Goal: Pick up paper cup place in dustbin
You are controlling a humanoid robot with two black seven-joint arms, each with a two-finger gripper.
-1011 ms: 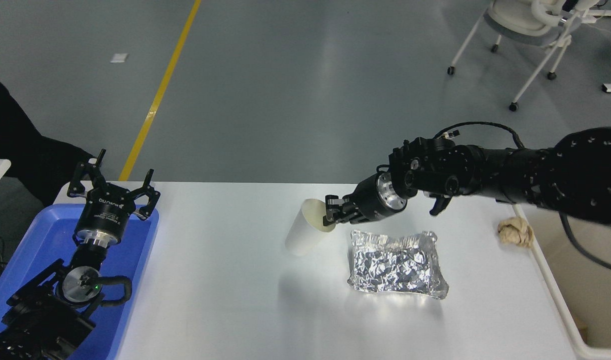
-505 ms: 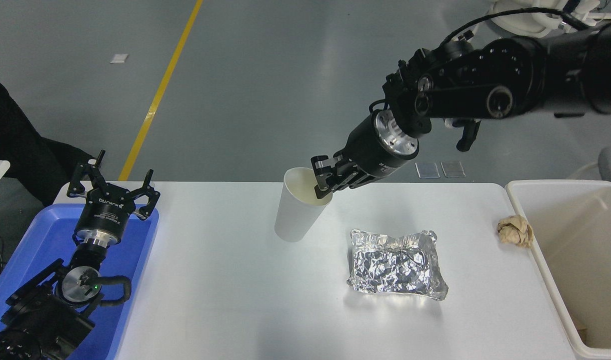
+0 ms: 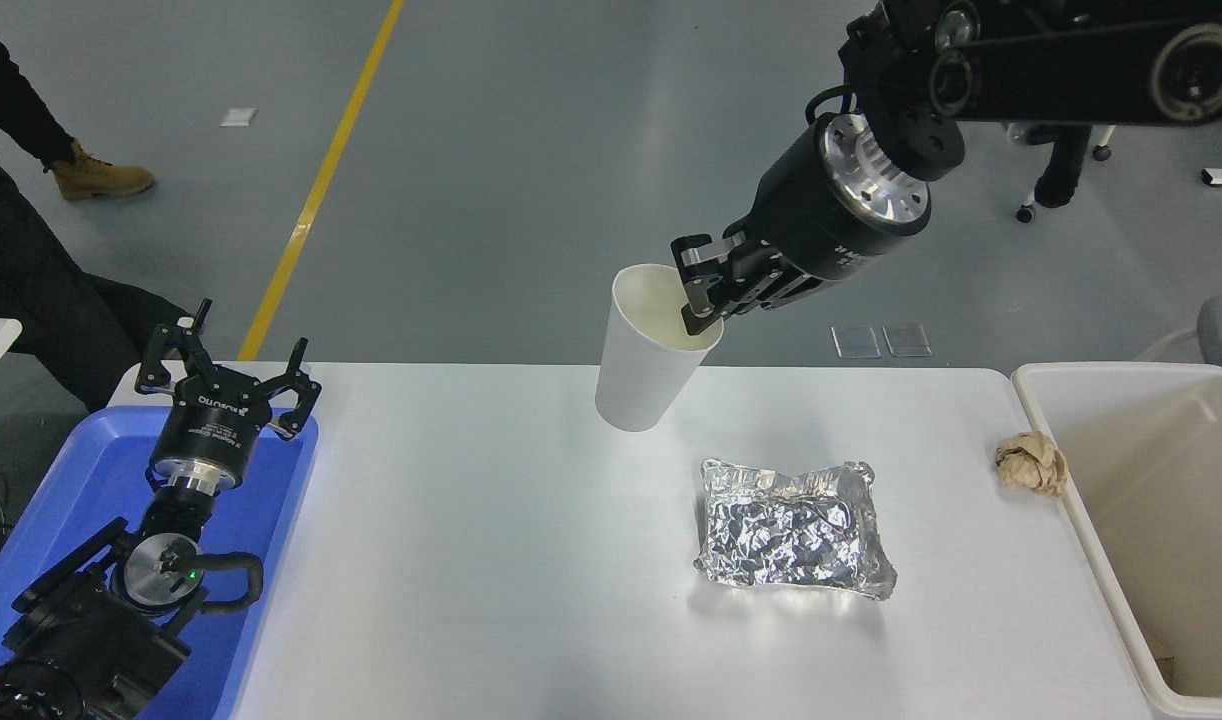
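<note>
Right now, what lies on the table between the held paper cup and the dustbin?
In the head view, the foil packet and a brown paper ball lie between the paper cup, held by the right tool, and the dustbin.
</note>
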